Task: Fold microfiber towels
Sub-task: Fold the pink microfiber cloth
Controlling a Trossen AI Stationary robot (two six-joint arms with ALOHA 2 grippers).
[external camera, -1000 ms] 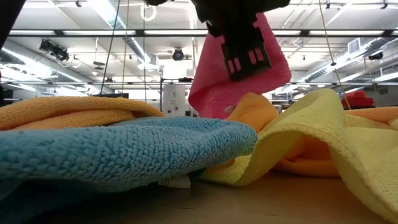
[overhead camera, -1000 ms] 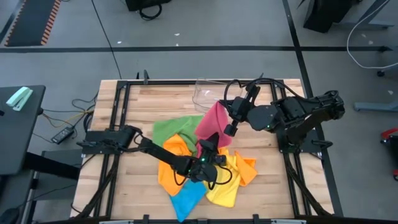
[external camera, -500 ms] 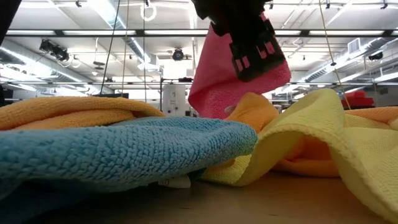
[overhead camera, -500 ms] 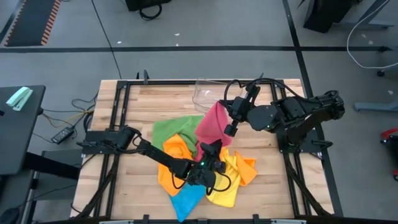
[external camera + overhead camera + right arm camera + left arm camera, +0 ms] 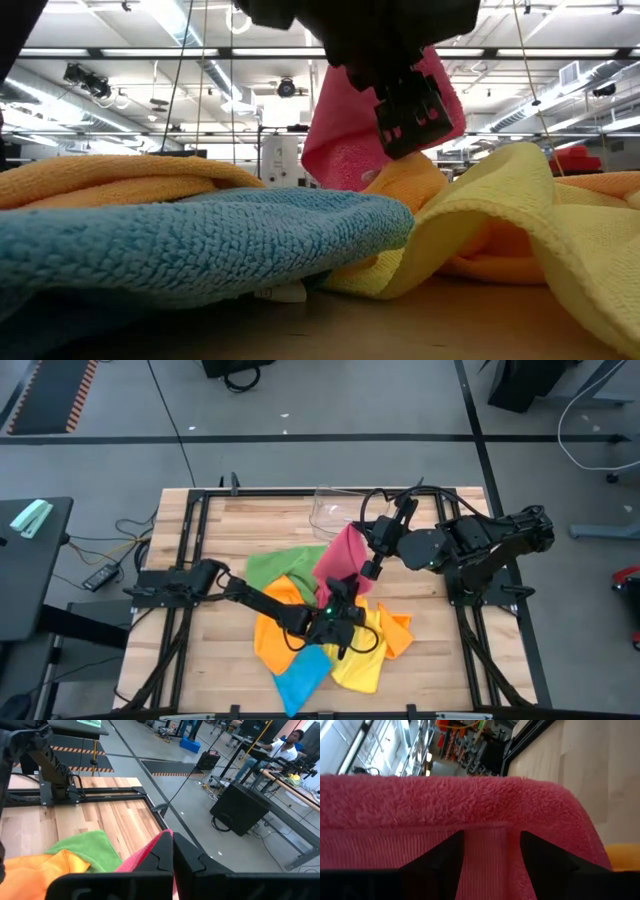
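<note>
Two grippers share one cloth: the right gripper [image 5: 370, 568] has its jaws clenched on an upper corner of the pink towel [image 5: 342, 558], lifting it off the heap, while the left gripper [image 5: 335, 600] has its jaws parted in front of the towel's hanging face. If those jaws close short, the hem could slip out and the towel swing free. It could also drag the orange towel [image 5: 277, 622] and yellow towel [image 5: 368, 655] touching below. Both arms reach inward over the worktop [image 5: 230, 535].
</note>
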